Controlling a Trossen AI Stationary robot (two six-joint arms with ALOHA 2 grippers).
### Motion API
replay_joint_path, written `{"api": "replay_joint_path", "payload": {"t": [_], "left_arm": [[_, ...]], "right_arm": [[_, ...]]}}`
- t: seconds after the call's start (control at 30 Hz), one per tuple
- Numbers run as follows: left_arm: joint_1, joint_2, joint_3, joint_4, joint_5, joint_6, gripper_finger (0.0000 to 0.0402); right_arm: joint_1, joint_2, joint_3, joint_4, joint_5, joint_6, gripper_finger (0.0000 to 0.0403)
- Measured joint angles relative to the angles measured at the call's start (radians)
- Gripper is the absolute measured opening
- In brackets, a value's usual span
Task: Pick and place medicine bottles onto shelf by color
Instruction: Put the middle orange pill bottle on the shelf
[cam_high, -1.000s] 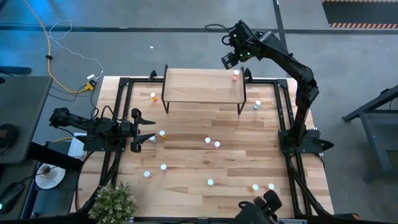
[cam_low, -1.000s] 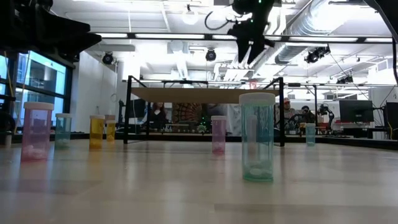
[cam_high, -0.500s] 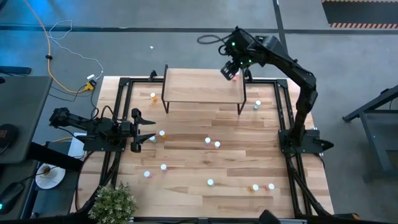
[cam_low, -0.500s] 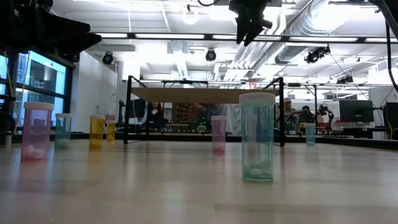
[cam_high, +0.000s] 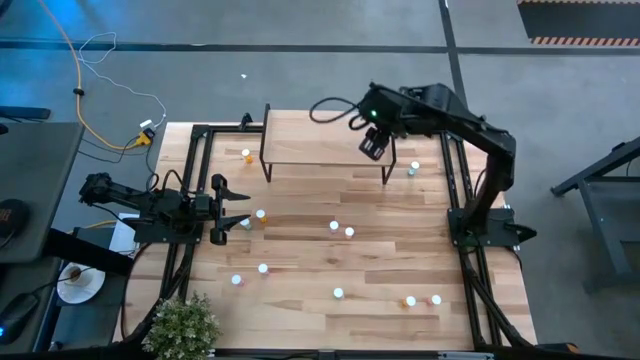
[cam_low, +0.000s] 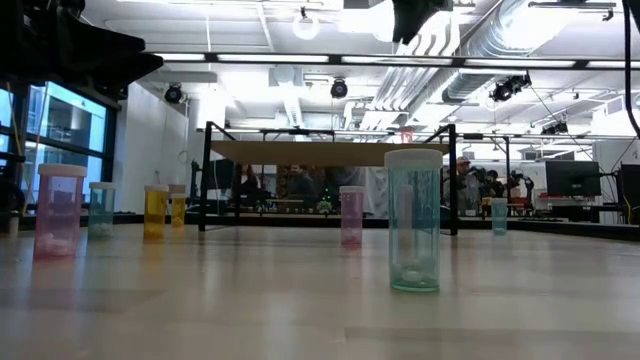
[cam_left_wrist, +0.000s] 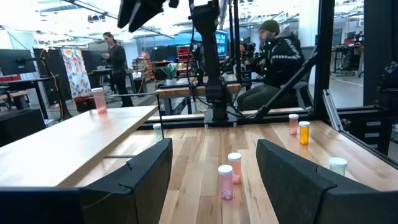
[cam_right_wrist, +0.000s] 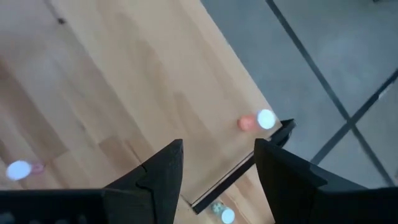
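Note:
The shelf (cam_high: 320, 135) stands at the table's far side on black legs. One pink bottle (cam_right_wrist: 258, 119) stands on its far right corner, also seen in the left wrist view (cam_left_wrist: 98, 99). Several more medicine bottles stand scattered on the table, among them a teal one (cam_high: 414, 168) right of the shelf and a pair (cam_high: 342, 229) at mid-table. My right gripper (cam_high: 375, 146) hangs open over the shelf's right end, nothing between its fingers (cam_right_wrist: 163, 171). My left gripper (cam_high: 236, 208) waits open at the table's left edge, pointing level across the table.
A black frame (cam_high: 195, 180) runs along the table's edges. A potted plant (cam_high: 183, 325) sits at the near left corner. Bottles near the front edge (cam_high: 409, 300) and at the left (cam_high: 260, 215) dot the tabletop. People sit at desks beyond the table (cam_left_wrist: 273, 56).
My right gripper has swung from beyond the table's far edge, behind the shelf's right corner, toward the near side, and now hangs over the shelf's right end. It has also risen and rolled about its own axis. Its fingers stay open. No bottle has moved.

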Motion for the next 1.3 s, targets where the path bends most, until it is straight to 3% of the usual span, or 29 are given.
{"api": "replay_joint_path", "payload": {"t": [0.37, 0.7, 0.97, 1.3], "left_arm": [[0.000, 0.000, 0.000, 0.000, 0.000, 0.000, 0.0225], [0.000, 0.000, 0.000, 0.000, 0.000, 0.000, 0.0225], [0.000, 0.000, 0.000, 0.016, 0.000, -0.003, 0.0225], [0.000, 0.000, 0.000, 0.031, 0.006, -0.106, 0.0226]], "right_arm": [[0.180, -0.096, -0.051, -0.001, 0.184, 0.110, 0.0190], [0.355, -0.360, -0.478, 0.062, 0.349, 0.417, 0.0190], [0.464, -0.542, -0.779, 0.254, 0.361, 0.535, 0.0190], [0.574, -0.648, -1.054, 0.384, 0.389, 0.702, 0.0190]]}}
